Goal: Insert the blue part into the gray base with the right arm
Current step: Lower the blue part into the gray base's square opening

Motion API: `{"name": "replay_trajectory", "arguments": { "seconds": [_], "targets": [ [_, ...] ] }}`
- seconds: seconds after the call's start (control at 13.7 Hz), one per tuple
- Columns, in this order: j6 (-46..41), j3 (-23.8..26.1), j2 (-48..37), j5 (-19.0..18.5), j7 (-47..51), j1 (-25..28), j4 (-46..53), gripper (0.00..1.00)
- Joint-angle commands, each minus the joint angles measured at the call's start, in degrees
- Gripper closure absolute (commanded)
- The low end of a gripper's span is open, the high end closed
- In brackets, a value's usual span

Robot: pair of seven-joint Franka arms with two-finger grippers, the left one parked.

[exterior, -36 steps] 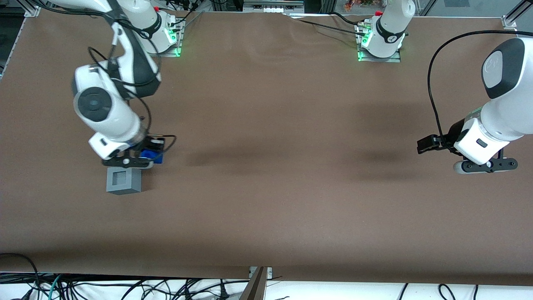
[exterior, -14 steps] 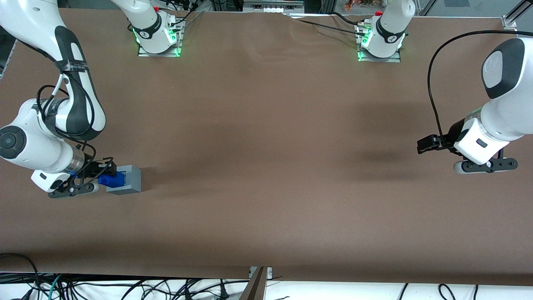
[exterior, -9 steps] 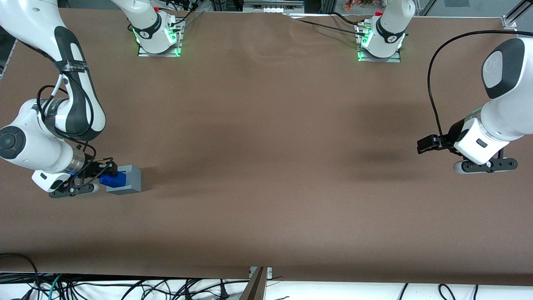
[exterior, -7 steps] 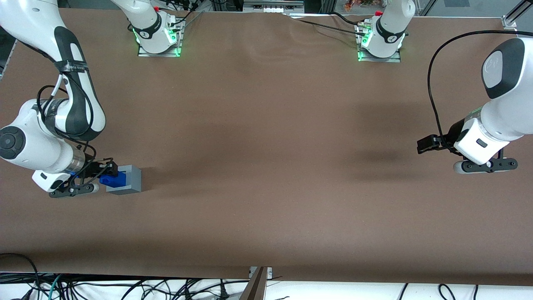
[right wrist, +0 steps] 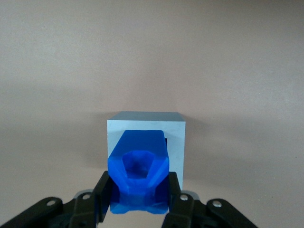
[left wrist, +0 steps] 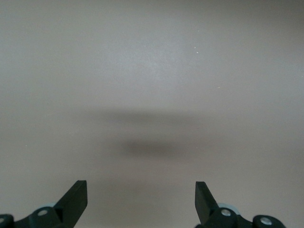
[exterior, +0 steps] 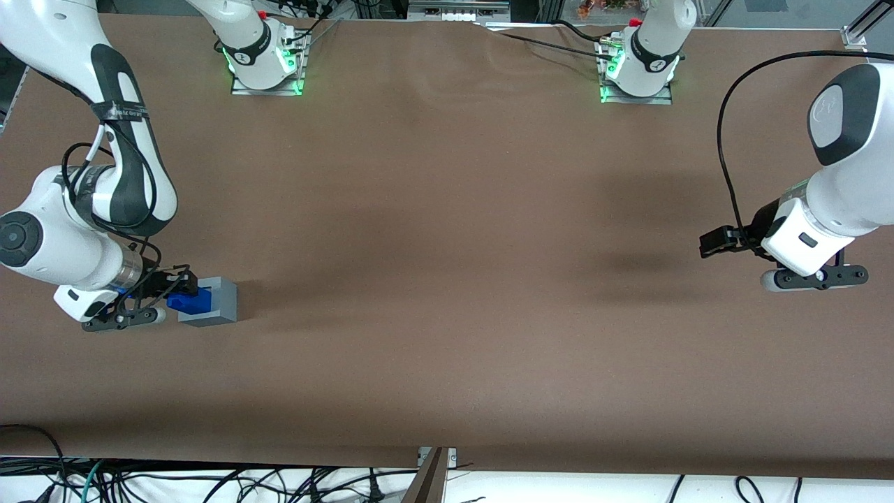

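Note:
The gray base (exterior: pixel 218 302) stands on the brown table near the working arm's end. The right arm's gripper (exterior: pixel 174 297) points straight down above it and is shut on the blue part (exterior: pixel 191 301). The blue part overlaps the base's edge on the working arm's side. In the right wrist view the blue part (right wrist: pixel 138 172) sits between the black fingers (right wrist: pixel 103 194) of the gripper (right wrist: pixel 138 198). It covers much of the gray base's (right wrist: pixel 175 137) top. The base's recess is hidden.
The brown table cover (exterior: pixel 447 279) stretches bare toward the parked arm (exterior: pixel 814 244). Both arm bases (exterior: pixel 265 63) (exterior: pixel 639 70) stand at the table's edge farthest from the camera. Cables (exterior: pixel 209 482) hang below the near edge.
2.6 s ago the gripper held the blue part at the base's farther edge. It has swung round to the working arm's end of the base. Over the last second nothing has visibly moved.

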Motion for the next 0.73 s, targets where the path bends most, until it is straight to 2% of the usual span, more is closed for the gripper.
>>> {"name": "replay_trajectory", "arguments": {
  "seconds": [0.0, 0.66],
  "targets": [
    [2.8, 0.0, 0.7, 1.1, -0.2, -0.1, -2.1, 0.79],
    [2.9, -0.1, 0.1, 0.4, -0.8, -0.2, -3.5, 0.80]
  ]
}}
